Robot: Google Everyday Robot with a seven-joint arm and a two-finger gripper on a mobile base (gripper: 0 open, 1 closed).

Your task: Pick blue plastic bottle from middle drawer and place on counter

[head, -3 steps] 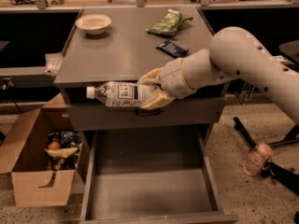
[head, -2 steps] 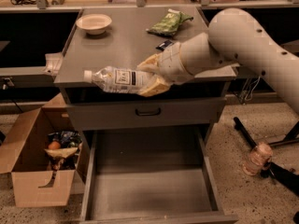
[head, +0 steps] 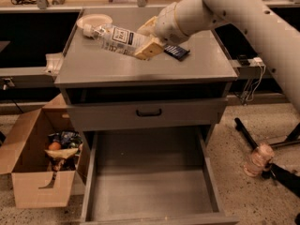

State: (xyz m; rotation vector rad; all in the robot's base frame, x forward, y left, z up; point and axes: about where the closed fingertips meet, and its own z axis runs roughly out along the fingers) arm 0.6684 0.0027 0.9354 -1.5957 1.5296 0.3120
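The blue plastic bottle (head: 114, 37), clear with a white cap and a white-and-dark-blue label, lies nearly level in the air above the counter (head: 140, 62), cap to the left. My gripper (head: 147, 38) is shut on its base end, with tan fingers (head: 149, 48) above and below it. My white arm comes in from the upper right. The middle drawer (head: 149, 182) is pulled open below, and its grey floor is bare.
A white bowl (head: 93, 20) sits at the counter's back left, just behind the bottle's cap. A dark packet (head: 176, 51) lies right of my gripper. A cardboard box (head: 40, 163) with clutter stands on the floor at left. A pinkish jar (head: 258, 158) stands on the floor at right.
My gripper has carried the bottle up and back, from in front of the cabinet's front edge to above the counter. The green bag is now hidden behind my arm.
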